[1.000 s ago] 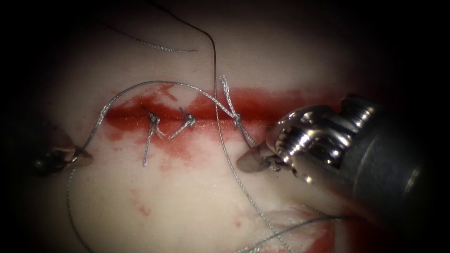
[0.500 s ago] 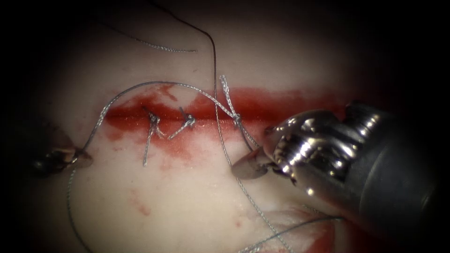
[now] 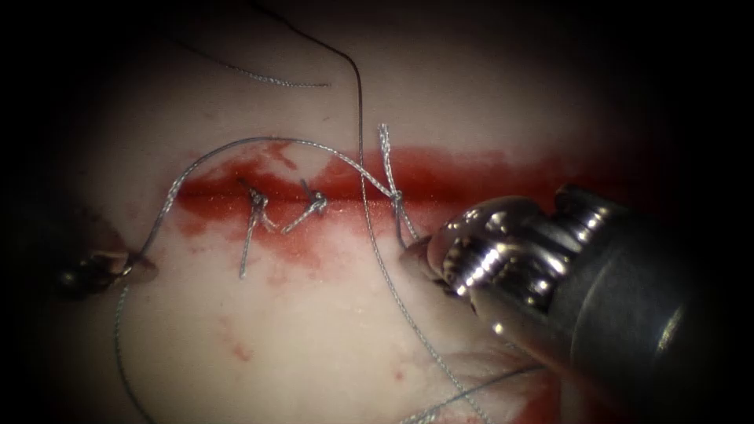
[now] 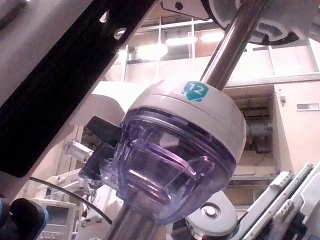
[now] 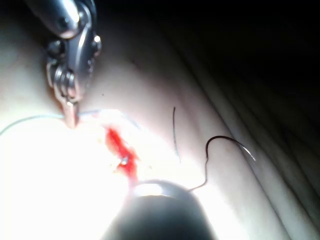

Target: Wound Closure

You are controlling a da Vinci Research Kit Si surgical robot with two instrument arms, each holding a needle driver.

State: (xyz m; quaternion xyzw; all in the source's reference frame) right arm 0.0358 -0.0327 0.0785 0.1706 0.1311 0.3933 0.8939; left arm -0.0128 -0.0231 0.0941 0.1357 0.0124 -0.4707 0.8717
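Both tools flank the knot [image 3: 395,195]: left tool [image 3: 129,263] closed on thread [image 3: 236,145] far left, right tool [image 3: 420,255], grip unclear, just beside its tail.

Left end effector [image 5: 71,117] grips thread [image 5: 30,121] beside red fluid [image 5: 121,152] on tissue [image 5: 45,190]
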